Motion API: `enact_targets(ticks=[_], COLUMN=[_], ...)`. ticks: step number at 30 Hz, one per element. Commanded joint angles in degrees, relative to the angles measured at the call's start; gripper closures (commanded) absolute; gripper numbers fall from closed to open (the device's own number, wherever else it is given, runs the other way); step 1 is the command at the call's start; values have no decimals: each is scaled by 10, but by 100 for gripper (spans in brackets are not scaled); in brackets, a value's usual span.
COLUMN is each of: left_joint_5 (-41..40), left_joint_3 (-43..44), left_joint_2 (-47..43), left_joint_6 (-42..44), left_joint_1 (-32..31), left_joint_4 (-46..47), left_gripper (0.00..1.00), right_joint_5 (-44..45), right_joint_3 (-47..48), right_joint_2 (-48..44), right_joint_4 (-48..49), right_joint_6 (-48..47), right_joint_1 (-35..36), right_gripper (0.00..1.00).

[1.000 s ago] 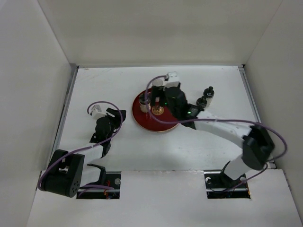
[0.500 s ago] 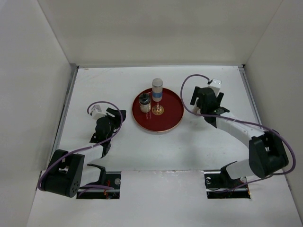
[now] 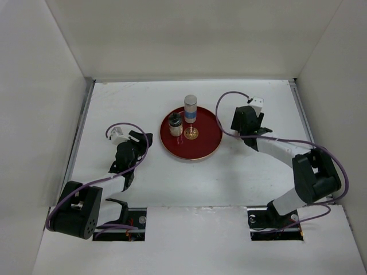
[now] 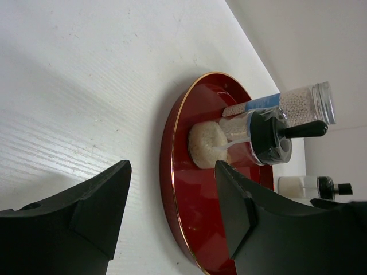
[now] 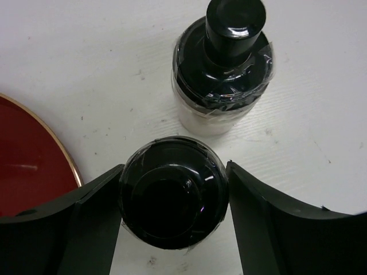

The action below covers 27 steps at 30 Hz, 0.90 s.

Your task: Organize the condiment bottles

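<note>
On the red tray [image 3: 212,143] stand a tall pale bottle with a grey cap and blue band [image 3: 190,108] and a short black-topped bottle [image 3: 175,124]. The left wrist view shows both, the tall bottle [image 4: 292,103] behind the short one [image 4: 252,134]. My right gripper [image 3: 243,123] reaches down right of the tray. Its fingers press both sides of a short black-topped bottle [image 5: 172,197] standing on the table. Just beyond stands another black-topped bottle [image 5: 221,69]. My left gripper [image 3: 143,140] rests left of the tray, open with nothing in it [image 4: 172,189].
White walls enclose the table at the back and both sides. The tray's gold-edged rim [image 5: 28,166] lies just left of the gripped bottle. A gold emblem [image 3: 191,133] marks the tray's centre.
My right arm has swung from over the tray to the bottles on the table at the right, and its jaws have closed onto one. The left arm has not moved.
</note>
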Motion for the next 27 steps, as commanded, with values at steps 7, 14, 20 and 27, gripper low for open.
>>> enact_targets(ticks=[7,14,20,27], left_joint_5=[0,-1,0,1], left_joint_3=[6,0,2,2], left_joint_2=[1,-14,-9,-6], left_joint_6=[3,4,3,2], left_joint_1=[-2,4,1,0], left_joint_4=[30,27,27,29], left_gripper=[41,41,41,41], right_joint_5=[2,-39,-48,-43], right_joint_3=[109,203,235,200], right_joint_2=[-21,115,177,123], right_joint_4=[59,94,88,87], right_joint_6=[-40,-36,-27,-28], right_joint_1=[95,123,129,130], right_gripper=[39,38,32,0])
